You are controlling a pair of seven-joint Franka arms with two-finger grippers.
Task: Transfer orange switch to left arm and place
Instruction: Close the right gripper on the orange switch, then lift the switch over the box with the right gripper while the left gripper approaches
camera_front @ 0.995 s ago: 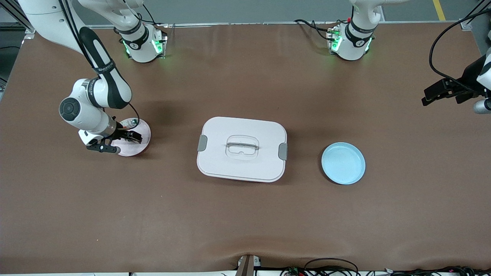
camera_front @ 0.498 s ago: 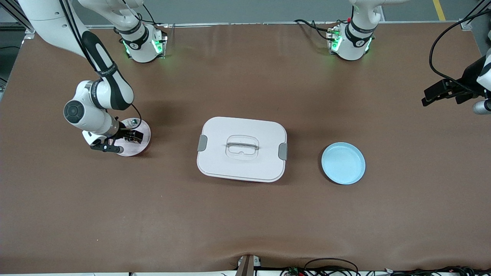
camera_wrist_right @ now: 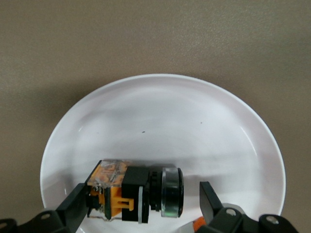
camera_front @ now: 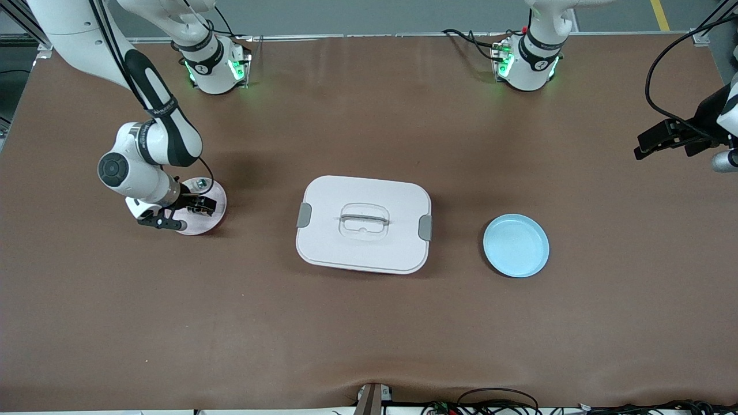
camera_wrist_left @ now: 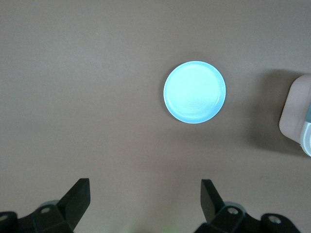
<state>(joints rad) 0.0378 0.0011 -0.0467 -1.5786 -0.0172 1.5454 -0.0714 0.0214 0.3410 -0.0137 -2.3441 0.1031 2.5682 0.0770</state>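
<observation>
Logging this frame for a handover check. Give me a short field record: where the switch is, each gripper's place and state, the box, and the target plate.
switch: orange switch lying on the pink plate, toward the right arm's end
right gripper: right gripper open, fingers straddling the switch, not yet closed
left gripper: left gripper open, empty, waiting above the table
box: box lid on, mid-table between the plates
other plate: blue plate with nothing on it
</observation>
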